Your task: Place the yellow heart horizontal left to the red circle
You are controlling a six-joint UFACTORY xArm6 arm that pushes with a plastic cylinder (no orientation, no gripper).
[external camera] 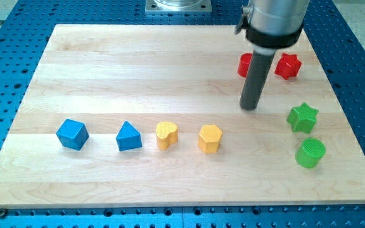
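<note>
Yellow heart (166, 135) lies low on the bench (138, 69), between blue triangle (128, 137) and yellow hexagon (210, 139). My tip (250, 106) sits well apart, up-right of it, just below the partly hidden red circle (244, 64). No jaws on this rod.

Tabletop (170, 57). Row toward the view's bottom, left to right: blue cube (72, 134), blue triangle (128, 137), yellow heart (166, 135), yellow hexagon (210, 139). Top right: red circle (244, 64), with red star (288, 66) to its right. Green star (303, 118) sits above green cylinder (310, 152). My tip (251, 106) is below the red circle, left of the green star.
</note>
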